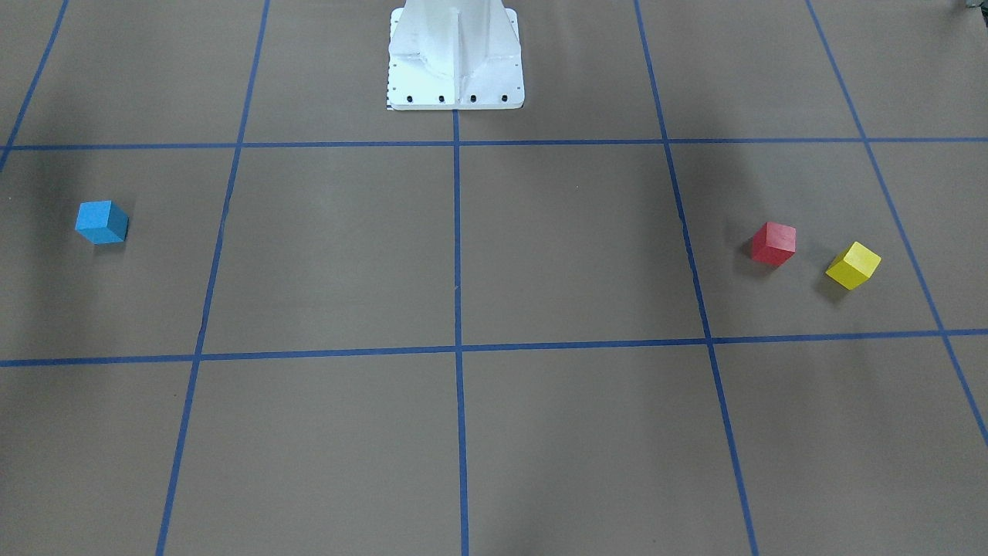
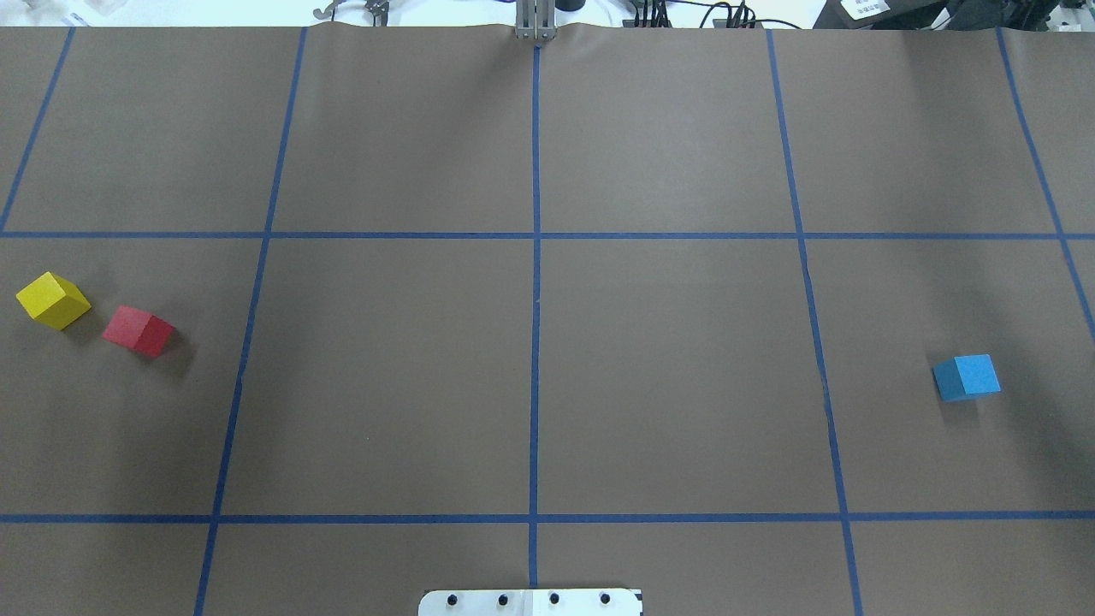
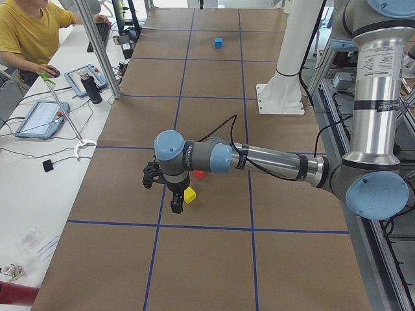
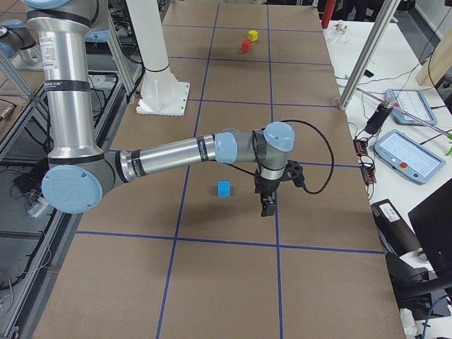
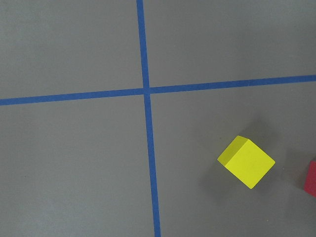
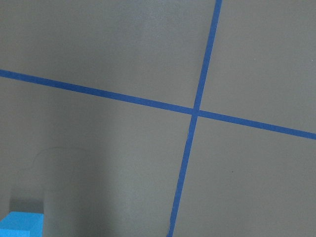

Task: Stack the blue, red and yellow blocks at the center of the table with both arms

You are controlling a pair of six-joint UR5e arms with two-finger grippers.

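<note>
The blue block [image 1: 102, 222] lies on the robot's right side of the table [image 2: 967, 377]. The red block [image 1: 773, 243] and yellow block [image 1: 853, 265] lie close together on the robot's left side, red [image 2: 139, 330] nearer the middle than yellow [image 2: 53, 300]. My left gripper [image 3: 174, 204] hangs above the table just beside the yellow block [image 3: 189, 195]; its wrist view shows the yellow block [image 5: 246, 162] at lower right. My right gripper [image 4: 268, 206] hangs beside the blue block [image 4: 224, 188]. I cannot tell whether either is open or shut.
Blue tape lines [image 2: 535, 257] divide the brown table into squares. The white robot pedestal [image 1: 455, 58] stands at the robot's edge. A seated operator [image 3: 29, 32], tablets [image 4: 409, 155] and metal posts [image 3: 97, 45] are along the far side.
</note>
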